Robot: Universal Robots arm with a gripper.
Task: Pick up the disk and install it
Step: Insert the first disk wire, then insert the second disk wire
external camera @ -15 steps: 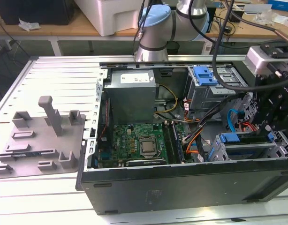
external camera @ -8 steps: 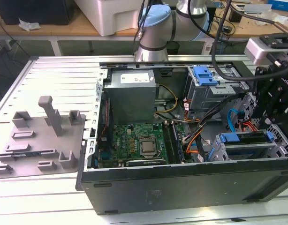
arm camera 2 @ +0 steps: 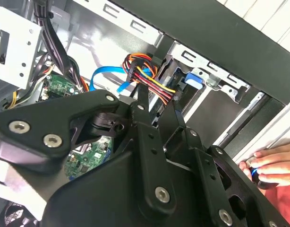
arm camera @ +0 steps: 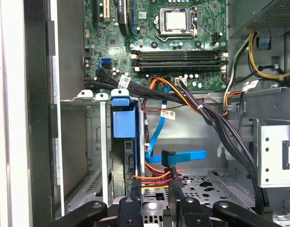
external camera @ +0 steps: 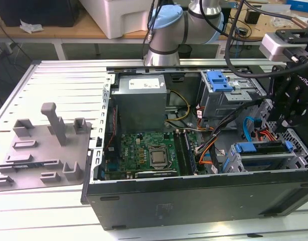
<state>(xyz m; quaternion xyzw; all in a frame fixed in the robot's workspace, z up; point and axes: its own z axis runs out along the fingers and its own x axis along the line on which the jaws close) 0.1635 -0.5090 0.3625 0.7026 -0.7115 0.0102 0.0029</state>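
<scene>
Hand at the top of the case, fingers nearly together, crowded by cables beside the disk.

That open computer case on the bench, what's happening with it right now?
A robot arm's gripper hangs over the drive bay end of the open computer case, at the exterior view's right. The disk, in its blue carrier, sits in the lower drive cage just below the gripper. In the first wrist view its blue end shows in the bay. A person's hand holds a small dark object away from the case.
</scene>
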